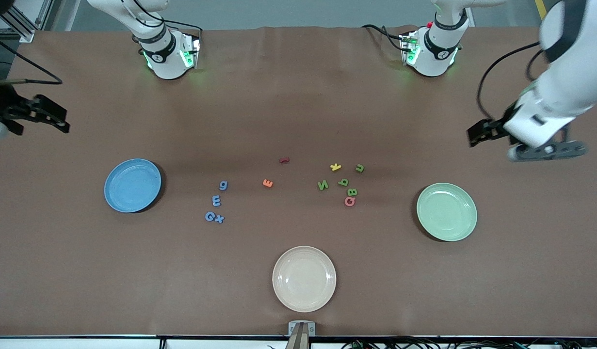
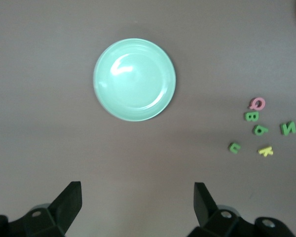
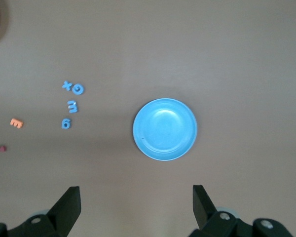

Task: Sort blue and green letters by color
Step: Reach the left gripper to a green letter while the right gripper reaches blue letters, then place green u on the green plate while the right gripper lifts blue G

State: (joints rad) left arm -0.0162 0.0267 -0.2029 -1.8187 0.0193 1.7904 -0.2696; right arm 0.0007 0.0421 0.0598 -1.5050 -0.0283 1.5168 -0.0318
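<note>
Sorting hasn't begun: four small blue foam letters (image 1: 216,201) lie at three o'clock of the round blue plate (image 1: 115,198), green letters (image 1: 344,182) at nine o'clock of the green plate (image 1: 468,220). Left gripper (image 2: 137,207) and right gripper (image 3: 136,210) hover, jaws spread; neither is squarely over a letter.

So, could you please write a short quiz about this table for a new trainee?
1. True or false: the blue plate already holds letters.
2. How many green letters lie on the table?
3. Which plate is nearest the front camera: A blue, B green, C cream?

Key: 1 false, it is bare. 2 four. 3 C.
</note>
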